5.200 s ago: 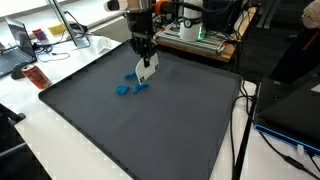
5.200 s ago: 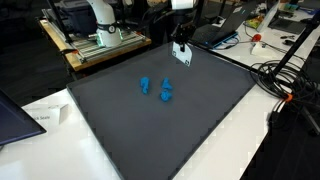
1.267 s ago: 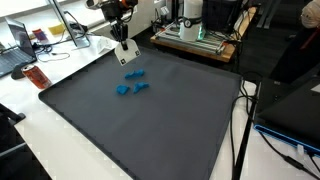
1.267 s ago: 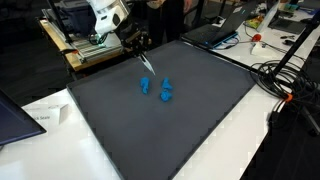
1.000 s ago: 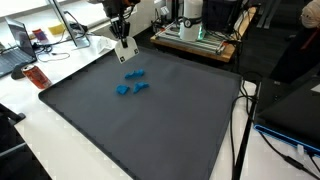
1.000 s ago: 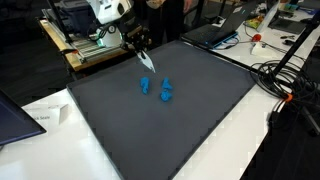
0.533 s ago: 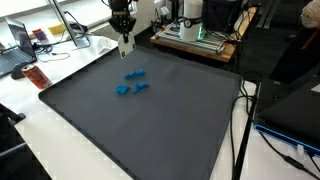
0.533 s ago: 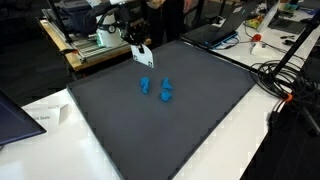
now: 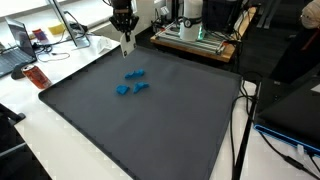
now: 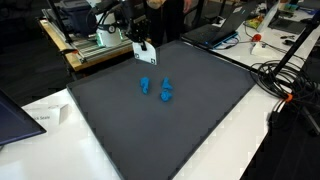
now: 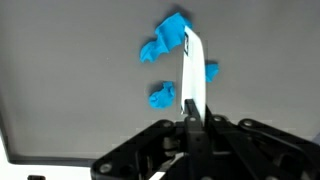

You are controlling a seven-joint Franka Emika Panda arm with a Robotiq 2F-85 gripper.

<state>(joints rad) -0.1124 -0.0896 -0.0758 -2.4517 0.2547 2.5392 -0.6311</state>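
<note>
A plain dark grey mat (image 9: pixel 160 130) was seen beneath bright blue pieces (image 9: pixel 131 82). A white plate (image 11: pixel 193 70), possibly marked dark near its tip, was shown in the black gripper (image 11: pixel 190 118). The surrounding table (image 9: pixel 50 130) was coloured white.

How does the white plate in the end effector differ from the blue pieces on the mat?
Shape: the white plate is broad and flat; the blue pieces are chunky and irregular. Pose: the plate hangs pinched in the shut end effector, off the grey mat; the pieces lie loose on it. Count: one plate, several pieces. Both are small.
</note>
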